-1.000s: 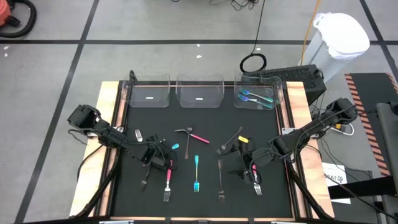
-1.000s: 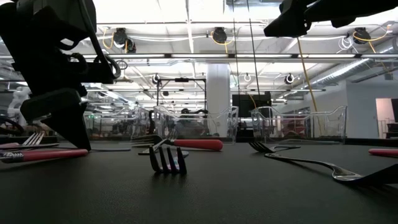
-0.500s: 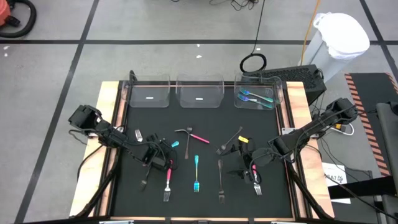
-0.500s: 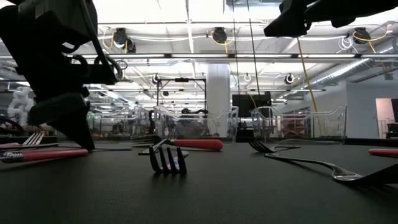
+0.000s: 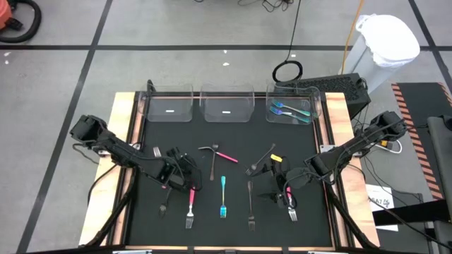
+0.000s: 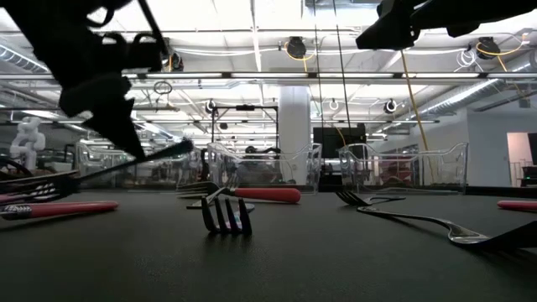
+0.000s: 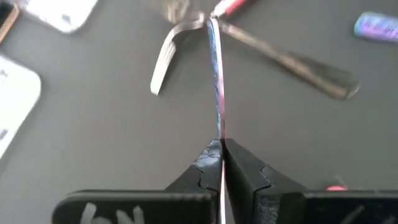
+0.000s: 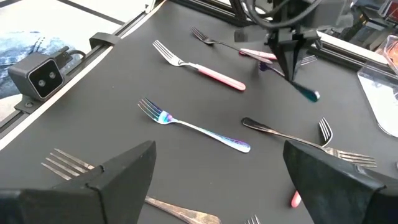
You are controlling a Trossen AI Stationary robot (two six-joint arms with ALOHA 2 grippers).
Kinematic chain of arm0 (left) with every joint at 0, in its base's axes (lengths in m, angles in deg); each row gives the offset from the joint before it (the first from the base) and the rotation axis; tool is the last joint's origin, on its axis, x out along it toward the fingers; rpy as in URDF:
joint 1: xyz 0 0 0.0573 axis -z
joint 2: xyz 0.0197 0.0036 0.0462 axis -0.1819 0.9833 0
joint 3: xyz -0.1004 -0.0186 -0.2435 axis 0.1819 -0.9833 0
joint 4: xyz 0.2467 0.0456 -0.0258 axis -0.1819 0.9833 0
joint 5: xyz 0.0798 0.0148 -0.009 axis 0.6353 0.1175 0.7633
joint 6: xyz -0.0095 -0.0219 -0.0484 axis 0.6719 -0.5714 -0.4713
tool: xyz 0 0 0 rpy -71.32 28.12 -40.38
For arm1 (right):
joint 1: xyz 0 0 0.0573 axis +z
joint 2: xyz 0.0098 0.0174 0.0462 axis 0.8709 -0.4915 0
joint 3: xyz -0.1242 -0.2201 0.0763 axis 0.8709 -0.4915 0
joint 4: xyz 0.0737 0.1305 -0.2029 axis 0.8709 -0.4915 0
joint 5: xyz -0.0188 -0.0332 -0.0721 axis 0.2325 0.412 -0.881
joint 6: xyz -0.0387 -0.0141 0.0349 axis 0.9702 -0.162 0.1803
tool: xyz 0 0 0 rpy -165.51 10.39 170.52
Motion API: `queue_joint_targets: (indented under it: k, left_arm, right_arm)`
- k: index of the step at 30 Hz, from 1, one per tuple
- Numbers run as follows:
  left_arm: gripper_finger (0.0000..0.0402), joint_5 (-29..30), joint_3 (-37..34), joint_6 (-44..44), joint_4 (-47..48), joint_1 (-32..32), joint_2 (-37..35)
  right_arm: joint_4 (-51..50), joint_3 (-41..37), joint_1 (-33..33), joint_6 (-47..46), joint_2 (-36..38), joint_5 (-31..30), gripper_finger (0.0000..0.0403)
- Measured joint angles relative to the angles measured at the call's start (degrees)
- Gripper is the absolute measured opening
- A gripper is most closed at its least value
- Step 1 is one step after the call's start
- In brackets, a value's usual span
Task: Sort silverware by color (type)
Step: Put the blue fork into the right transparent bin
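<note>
Lifted off the mat: left gripper [image 7: 221, 144] holding teal piece [image 7: 215, 74].

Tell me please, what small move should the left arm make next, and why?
Probably lift a bit higher and start toward the right bin: the left gripper is shut on a teal utensil, already off the mat, and that bin holds the other teal pieces.

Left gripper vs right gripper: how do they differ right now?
The left gripper has its fingers shut on a slim teal-tipped utensil; the right gripper has its fingers wide open and holds nothing. The left gripper holds its piece tilted clear of the black mat; the right gripper hangs over the mat's right part. Both are dark and two-fingered.
</note>
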Motion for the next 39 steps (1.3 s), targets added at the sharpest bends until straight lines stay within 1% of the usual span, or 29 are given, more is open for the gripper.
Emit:
queue_joint_targets:
  k: [4,6,18,21,26,29,33,39]
  left_arm:
    - [0.0015,0.6,1.4,2.5,-0.2,0.0,-0.7]
    - [0.0008,0.6,1.9,2.9,-0.7,0.0,-0.7]
    - [0.0002,0.5,2.1,4.2,-1.1,0.0,-0.7]
    - [0.0001,0.4,2.1,5.5,-2.4,0.0,-0.7]
    - [0.0001,0.2,2.1,7.3,-4.6,0.0,-0.7]
    - [0.0001,0.0,2.1,7.3,-4.8,0.0,-0.7]
    - [0.0,0.0,2.1,7.3,-4.9,0.0,-0.7]
    - [0.0,-0.1,2.1,7.3,-5.1,0.0,-0.7]
  right_arm:
    - [0.0,0.0,0.0,0.0,0.0,0.0,0.0348]
    - [0.0,0.0,0.0,0.0,0.0,0.0,0.0348]
    - [0.0,0.0,0.0,0.0,0.0,-0.4,0.0348]
    - [0.1,0.0,0.0,0.0,0.0,-1.7,0.0348]
    - [0.4,0.0,-0.6,0.0,0.0,-1.8,0.0348]
    - [0.9,0.0,-1.4,1.6,-0.5,-1.8,0.0348]
    - [5.1,0.0,-2.9,2.5,-4.7,-4.3,0.0348]
    - [17.7,0.0,-6.8,5.4,-16.4,-4.3,0.0348]
